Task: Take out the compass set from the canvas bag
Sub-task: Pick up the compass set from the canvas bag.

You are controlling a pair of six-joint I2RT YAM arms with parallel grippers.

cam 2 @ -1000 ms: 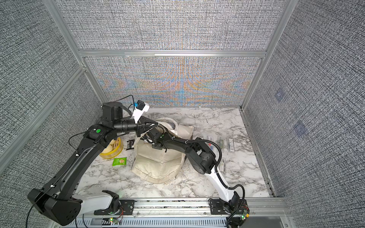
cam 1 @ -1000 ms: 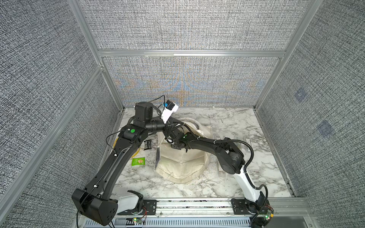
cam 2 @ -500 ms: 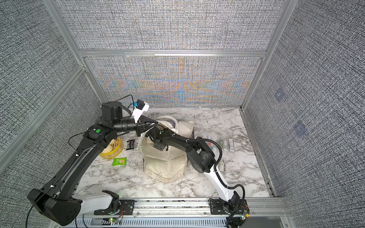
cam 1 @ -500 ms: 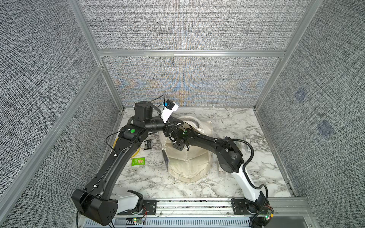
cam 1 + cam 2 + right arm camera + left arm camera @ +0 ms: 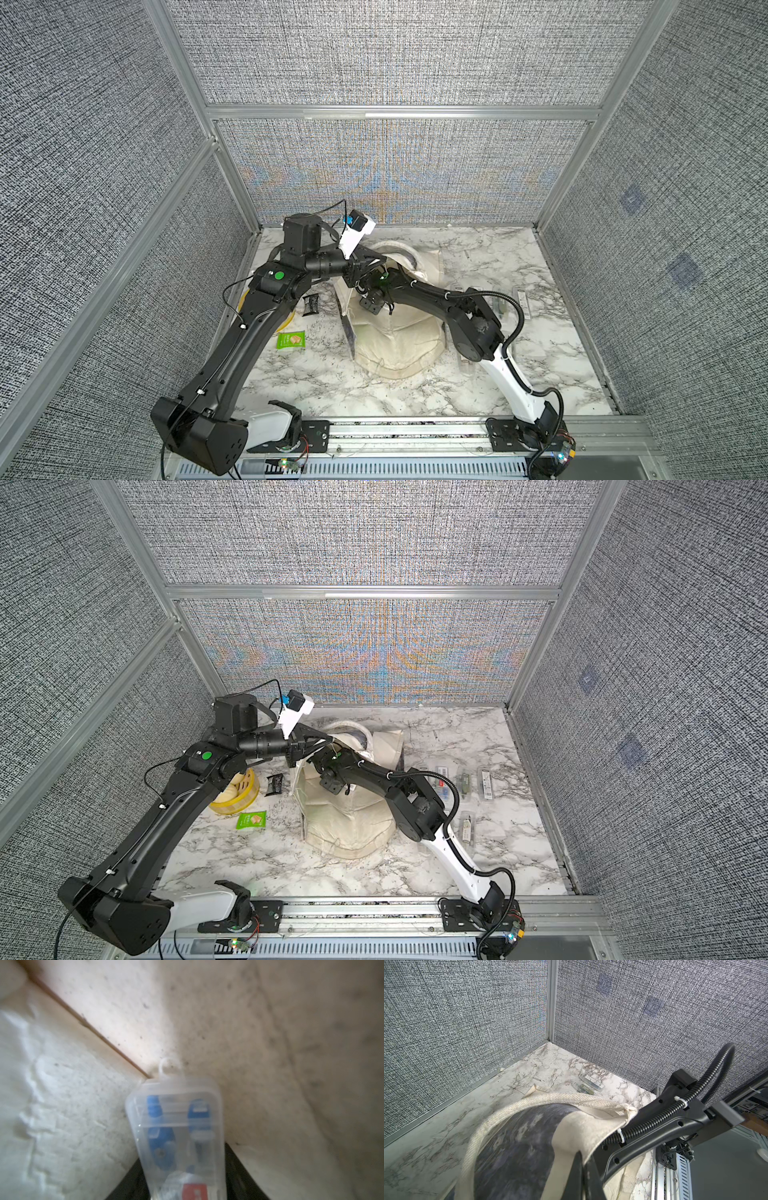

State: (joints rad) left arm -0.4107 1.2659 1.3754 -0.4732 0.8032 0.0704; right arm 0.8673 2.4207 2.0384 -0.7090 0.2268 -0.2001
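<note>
Deep inside the canvas bag (image 5: 395, 345), the right gripper (image 5: 182, 1154) clasps the compass set (image 5: 178, 1126), a clear plastic case with blue parts. The case's hanging loop points away from the fingers, toward a seam in the cloth. Cream fabric surrounds the case on every side. At the bag's mouth, the left gripper (image 5: 582, 1165) is pinched tight on the cream rim, beside a loop handle (image 5: 529, 1101).

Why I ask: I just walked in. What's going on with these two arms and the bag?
The left gripper is shut on the rim of the canvas bag. The right gripper reaches inside the bag and, in its wrist view, appears to grip the compass set, a clear case with blue parts. The set is not yet out of the bag.
</note>
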